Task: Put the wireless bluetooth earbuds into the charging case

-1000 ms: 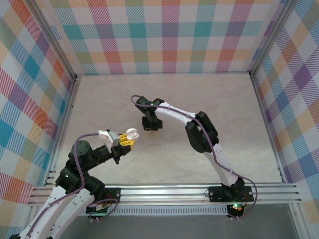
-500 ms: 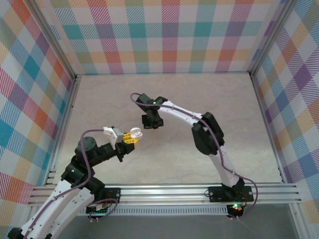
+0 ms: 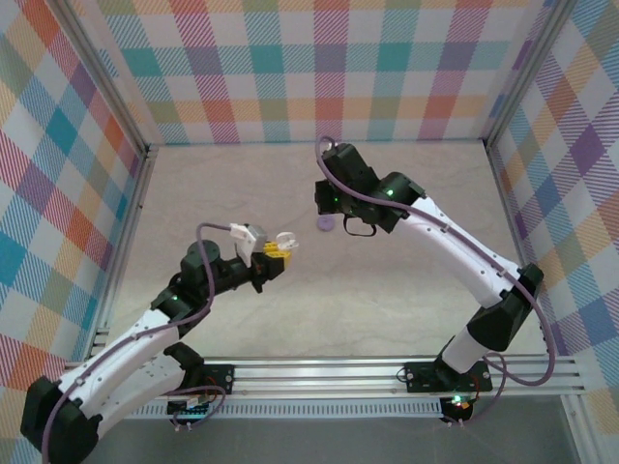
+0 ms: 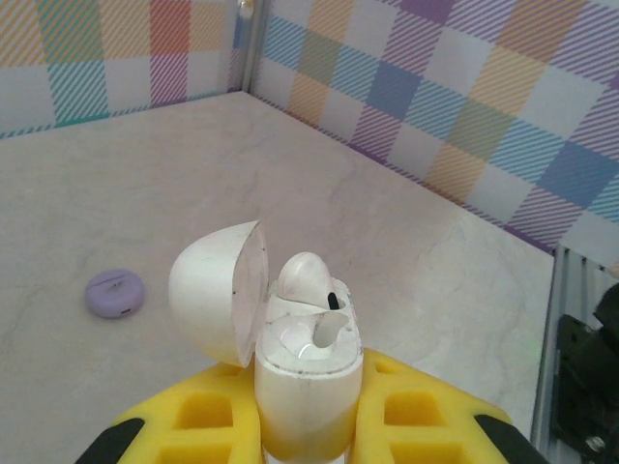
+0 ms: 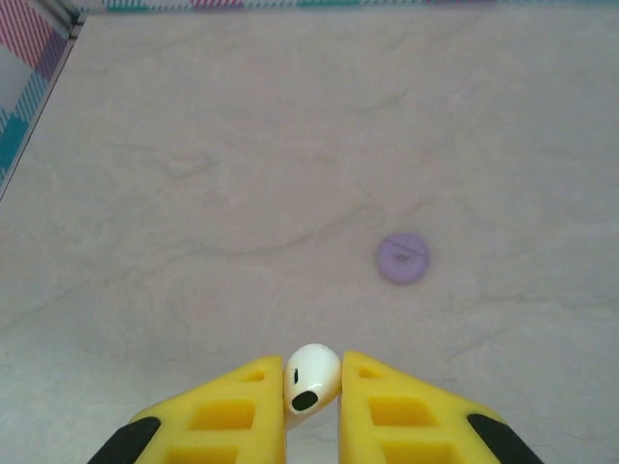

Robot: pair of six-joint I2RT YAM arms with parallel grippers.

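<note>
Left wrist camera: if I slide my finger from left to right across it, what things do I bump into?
Purple disc on the table → open lid of the white case → white earbud sitting in that case.

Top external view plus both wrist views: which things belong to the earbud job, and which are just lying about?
In the job:
- white charging case, lid open, gripped by the left end effector
- seated earbud, already in one slot of that case
- held earbud, pinched in the right end effector

Lying about:
- purple disc, untouched on the table
</note>
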